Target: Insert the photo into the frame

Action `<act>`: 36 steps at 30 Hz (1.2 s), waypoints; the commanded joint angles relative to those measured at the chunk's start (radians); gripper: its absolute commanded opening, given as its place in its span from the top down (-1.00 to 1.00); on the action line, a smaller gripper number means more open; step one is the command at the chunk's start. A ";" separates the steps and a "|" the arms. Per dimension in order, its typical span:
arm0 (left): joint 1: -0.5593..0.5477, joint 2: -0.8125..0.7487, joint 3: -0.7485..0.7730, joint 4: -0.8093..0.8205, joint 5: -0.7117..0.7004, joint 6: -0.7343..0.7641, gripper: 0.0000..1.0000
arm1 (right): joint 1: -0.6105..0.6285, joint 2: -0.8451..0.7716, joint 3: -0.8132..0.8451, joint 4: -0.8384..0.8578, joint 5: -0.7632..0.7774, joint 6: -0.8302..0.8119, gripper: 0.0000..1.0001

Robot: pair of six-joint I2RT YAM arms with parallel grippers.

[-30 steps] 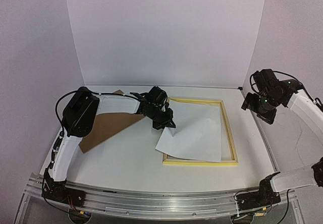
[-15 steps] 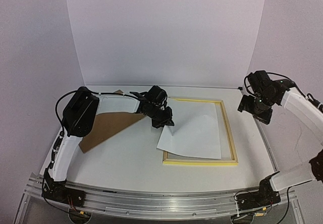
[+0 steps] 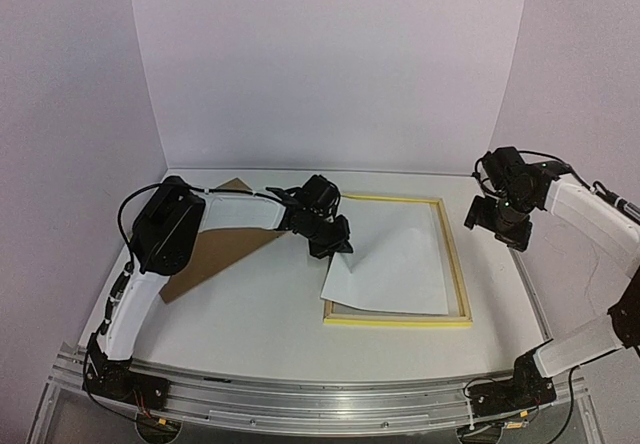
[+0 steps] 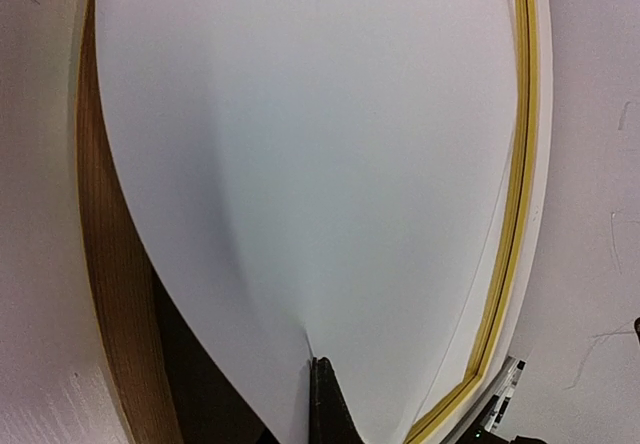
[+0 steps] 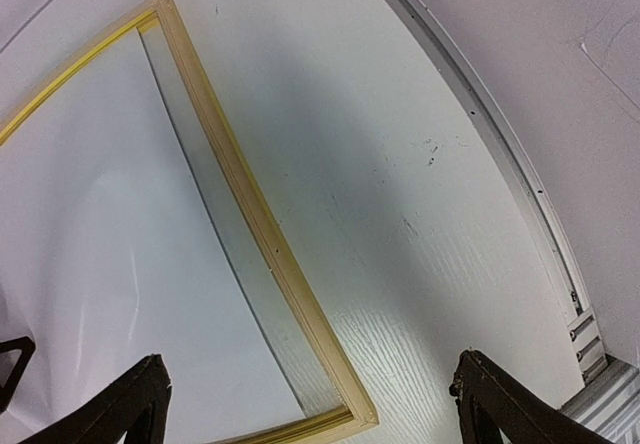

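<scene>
The photo (image 3: 395, 264) lies white back up, mostly inside the frame (image 3: 455, 264), which lies flat on the table with its yellow edge showing. The sheet's near left corner sticks out over the frame's left side. My left gripper (image 3: 335, 244) is shut on the photo's left edge and holds that edge raised, so the sheet bows; the left wrist view shows the pinched sheet (image 4: 320, 164) and the frame's yellow rail (image 4: 515, 214). My right gripper (image 3: 500, 224) is open and empty, hovering beyond the frame's far right corner (image 5: 215, 154).
The brown backing board (image 3: 215, 249) lies left of the frame, under my left arm. The table's right rail (image 5: 500, 164) runs close to my right gripper. White walls close the back and sides.
My left gripper has carried the photo's edge to the right, so more of the sheet lies within the frame. My right arm has moved left and lower, toward the frame's right side.
</scene>
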 commanded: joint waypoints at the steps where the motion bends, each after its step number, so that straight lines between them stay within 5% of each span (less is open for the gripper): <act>1: -0.010 0.023 0.044 0.019 -0.051 -0.029 1.00 | -0.013 0.029 -0.027 0.025 -0.016 -0.005 -0.93; 26: -0.047 0.089 0.079 0.078 -0.044 -0.064 0.94 | -0.086 0.132 -0.129 0.170 -0.198 -0.014 -0.92; 30: -0.050 0.085 0.082 0.069 -0.056 -0.065 0.76 | -0.093 0.146 -0.131 0.183 -0.222 -0.015 -0.92; 36: -0.058 0.043 0.108 -0.003 -0.123 -0.030 0.13 | -0.095 0.143 -0.126 0.188 -0.219 -0.020 -0.92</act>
